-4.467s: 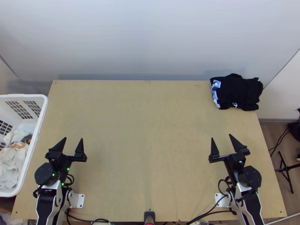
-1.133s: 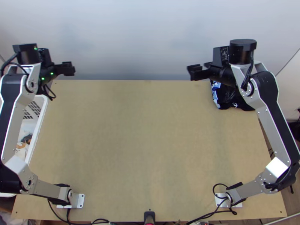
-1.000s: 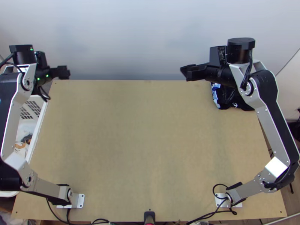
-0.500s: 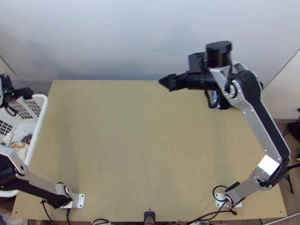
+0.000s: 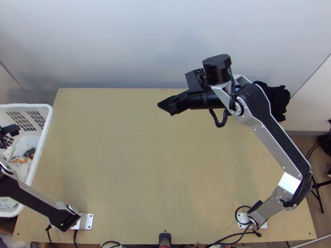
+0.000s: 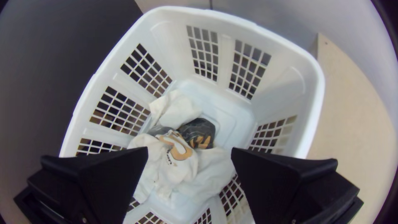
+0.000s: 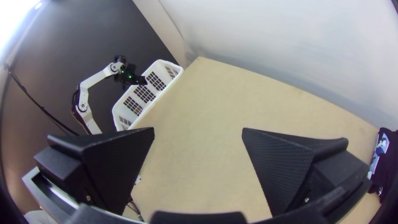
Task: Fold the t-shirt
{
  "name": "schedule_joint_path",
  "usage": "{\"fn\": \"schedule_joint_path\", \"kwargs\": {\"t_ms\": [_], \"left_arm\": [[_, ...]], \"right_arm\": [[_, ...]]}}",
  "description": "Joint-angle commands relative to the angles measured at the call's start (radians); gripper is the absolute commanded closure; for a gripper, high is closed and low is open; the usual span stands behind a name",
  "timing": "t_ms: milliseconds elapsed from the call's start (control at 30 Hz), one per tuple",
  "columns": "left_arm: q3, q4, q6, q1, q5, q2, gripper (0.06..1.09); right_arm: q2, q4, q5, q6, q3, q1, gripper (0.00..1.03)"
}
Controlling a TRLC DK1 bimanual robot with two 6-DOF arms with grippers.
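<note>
T-shirt (image 6: 184, 169) lies bunched in the white basket (image 6: 318, 93), its dark lettering (image 6: 169, 158) illegible.

No readable text.
In the left wrist view, a white cloth (image 6: 188, 168) in the basket (image 6: 318, 95) bears small dark marks (image 6: 169, 159) beside an orange-brown print (image 6: 180, 152); they may be lettering but are too small to make out. In the right wrist view, a black cloth (image 7: 389, 166) has a blue-and-white print (image 7: 382, 144) with no legible words.
</note>
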Motion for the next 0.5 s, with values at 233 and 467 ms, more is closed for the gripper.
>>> {"fn": "schedule_joint_path", "kwargs": {"t_ms": [233, 467], "left_arm": [[0.06, 0.133, 0.06, 0.136, 0.0, 0.297, 0.11], [0.06, 0.135, 0.063, 0.137, -0.023, 0.361, 0.11]], "right_arm": [[0.006, 0.018, 0.0, -0.023, 0.002, 0.04, 0.04], [-0.008, 0.012, 0.001, -0.024, 0.0, 0.044, 0.04]]}}
